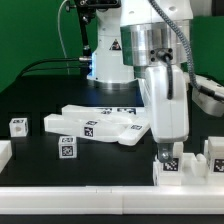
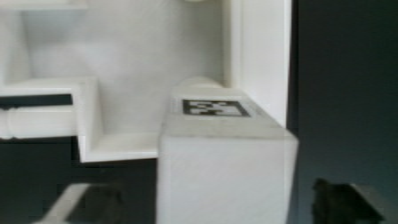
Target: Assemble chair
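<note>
Black tabletop (image 1: 100, 165) before a green backdrop carries the white plastic chair kit: flat tagged slabs (image 1: 100, 125) lie mid-table, with small tagged cubes (image 1: 18, 125) toward the exterior view's left. My gripper (image 1: 167, 153) hangs low, right over a white tagged block (image 1: 170, 170) near the front edge. My jaws are open and do not clasp it.

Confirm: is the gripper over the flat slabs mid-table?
No, the gripper is down at a small tagged piece, to the exterior view's right of the flat slabs.
</note>
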Robot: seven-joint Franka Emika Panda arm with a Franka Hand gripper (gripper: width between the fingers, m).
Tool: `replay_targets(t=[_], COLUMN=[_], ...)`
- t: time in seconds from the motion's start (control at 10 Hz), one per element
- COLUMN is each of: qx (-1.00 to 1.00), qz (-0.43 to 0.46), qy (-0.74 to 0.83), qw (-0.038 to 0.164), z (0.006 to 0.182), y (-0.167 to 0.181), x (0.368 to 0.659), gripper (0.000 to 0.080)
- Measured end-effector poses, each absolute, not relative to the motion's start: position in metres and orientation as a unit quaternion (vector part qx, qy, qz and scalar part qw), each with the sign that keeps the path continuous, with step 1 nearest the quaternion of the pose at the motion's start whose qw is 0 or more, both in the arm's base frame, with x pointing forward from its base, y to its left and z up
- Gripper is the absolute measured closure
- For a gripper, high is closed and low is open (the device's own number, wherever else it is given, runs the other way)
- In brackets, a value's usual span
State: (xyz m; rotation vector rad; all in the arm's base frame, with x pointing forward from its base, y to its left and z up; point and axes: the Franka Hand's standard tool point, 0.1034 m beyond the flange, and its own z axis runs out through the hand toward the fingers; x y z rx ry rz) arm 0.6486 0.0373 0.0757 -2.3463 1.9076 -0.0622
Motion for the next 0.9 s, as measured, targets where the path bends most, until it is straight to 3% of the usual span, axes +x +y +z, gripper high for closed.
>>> replay_targets(t=[0.1,0.2,0.9], qx=[-0.821,-0.844,-0.974], qz=[-0.026,-0.027,-0.064], qy=[0.568,0.533,0.214], qw=[0.054,0.052,0.021], z=[0.0752,0.0746,0.0744], y=[0.0435,0.0486,0.053], x=[0.6485,0.6479,0.6513], gripper=[0.0171,0.0155,0.015])
